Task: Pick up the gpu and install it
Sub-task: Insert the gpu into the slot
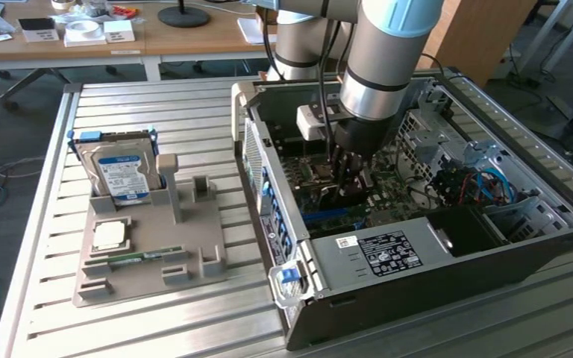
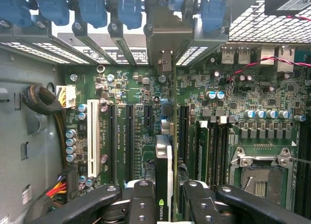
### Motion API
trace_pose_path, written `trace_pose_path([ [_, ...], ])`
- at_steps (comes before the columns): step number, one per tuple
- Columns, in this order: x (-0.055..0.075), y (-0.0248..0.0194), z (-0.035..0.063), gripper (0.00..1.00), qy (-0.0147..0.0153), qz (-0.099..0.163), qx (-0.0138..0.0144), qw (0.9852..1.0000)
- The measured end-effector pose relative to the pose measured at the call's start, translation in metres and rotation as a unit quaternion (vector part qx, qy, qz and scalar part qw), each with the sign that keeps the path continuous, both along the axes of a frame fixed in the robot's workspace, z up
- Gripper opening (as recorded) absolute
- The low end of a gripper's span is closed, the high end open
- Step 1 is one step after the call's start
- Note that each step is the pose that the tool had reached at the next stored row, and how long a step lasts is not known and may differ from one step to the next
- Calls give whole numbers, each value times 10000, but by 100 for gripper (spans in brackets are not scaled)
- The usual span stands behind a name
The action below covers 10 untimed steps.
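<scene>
The gripper (image 1: 351, 177) is seen lowered into the open computer case (image 1: 525, 246), which lies on its side on the slatted metal table (image 1: 167, 104). In the wrist view the gripper (image 2: 164, 197) is closed on the gpu (image 2: 164, 161): the card is pinched between the two black fingers (image 2: 141, 199), one on each face, and is seen edge-on with a green logo near the grasp. The gpu is held on edge over the green motherboard (image 2: 141, 88), between the black expansion slots (image 2: 129, 136) on one side and the memory slots (image 2: 214, 146) on the other, with its metal end bracket (image 2: 164, 59) reaching the row of rear slot openings under the blue latches (image 2: 92, 8). Whether its lower edge is seated in a slot cannot be told. A white slot (image 2: 92, 136) and the empty processor socket (image 2: 262, 170) are seen farther out on either side. In the exterior view, a grey holder (image 1: 147, 276) lies on the table to the exterior view's left of the case, well apart from the gripper; a hard drive (image 1: 117, 171) stands upright in it, and a small RAM stick (image 1: 132, 259) lies in it nearer the front.
</scene>
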<state>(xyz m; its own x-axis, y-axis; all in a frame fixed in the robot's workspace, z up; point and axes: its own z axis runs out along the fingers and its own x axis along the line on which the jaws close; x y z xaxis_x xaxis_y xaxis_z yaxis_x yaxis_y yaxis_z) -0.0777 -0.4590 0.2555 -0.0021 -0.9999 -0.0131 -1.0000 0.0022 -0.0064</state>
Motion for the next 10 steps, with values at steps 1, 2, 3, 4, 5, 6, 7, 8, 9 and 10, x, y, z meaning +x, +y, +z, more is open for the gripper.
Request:
trace_pose_path([
  [1, 0, 0, 0, 27, 0, 0, 0, 10000],
  [2, 0, 0, 0, 27, 0, 0, 0, 10000],
  [3, 0, 1, -1, 27, 0, 0, 4, 10000],
  [4, 0, 1, -2, 27, 0, 0, 7, 10000],
  [5, 0, 0, -3, 27, 0, -1, 8, 10000],
  [6, 0, 0, -2, 27, 0, 0, 11, 10000],
  [7, 0, 0, -2, 27, 0, 0, 12, 10000],
  [8, 0, 0, -2, 27, 0, 0, 11, 10000],
  [9, 0, 0, -4, 27, 0, 0, 11, 10000],
  [10, 0, 0, -6, 27, 0, 0, 12, 10000],
])
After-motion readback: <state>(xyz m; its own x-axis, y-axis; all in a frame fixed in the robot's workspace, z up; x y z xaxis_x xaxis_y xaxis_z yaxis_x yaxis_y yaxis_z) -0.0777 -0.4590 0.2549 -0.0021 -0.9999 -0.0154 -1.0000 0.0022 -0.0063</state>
